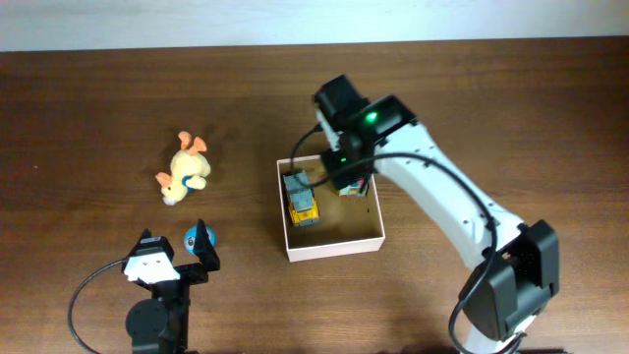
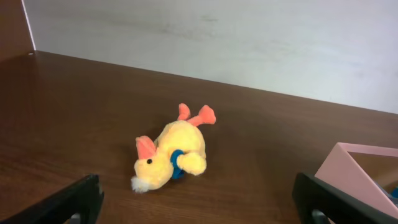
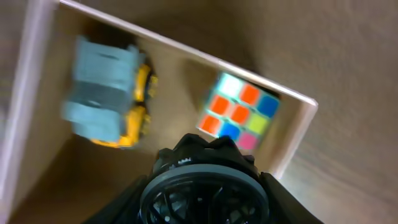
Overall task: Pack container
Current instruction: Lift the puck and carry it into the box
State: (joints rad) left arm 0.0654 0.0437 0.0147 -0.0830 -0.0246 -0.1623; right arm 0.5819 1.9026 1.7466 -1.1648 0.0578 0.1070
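Partly packed: square white-walled tan cardboard container (image 1: pixel 334 248) sits on dark wooden tabletop (image 1: pixel 98 98) with grey-and-yellow toy truck (image 1: pixel 302 199) and multicoloured puzzle cube (image 3: pixel 239 112) inside, right hand (image 1: pixel 342 175) partly closed just above them, left hand (image 2: pixel 199 205) spread wide near yellow plush duck (image 2: pixel 171 155) and small blue item (image 1: pixel 194 236), both still outside.

The container's (image 1: pixel 334 248) near part lay bare; a toy truck (image 1: pixel 302 197) filled its far left and a colour cube (image 3: pixel 239 112) its far right corner (the right arm (image 1: pixel 432 187) hung over that edge). Open counter (image 1: pixel 246 187) separated the plush duck (image 1: pixel 185 169) from the container.
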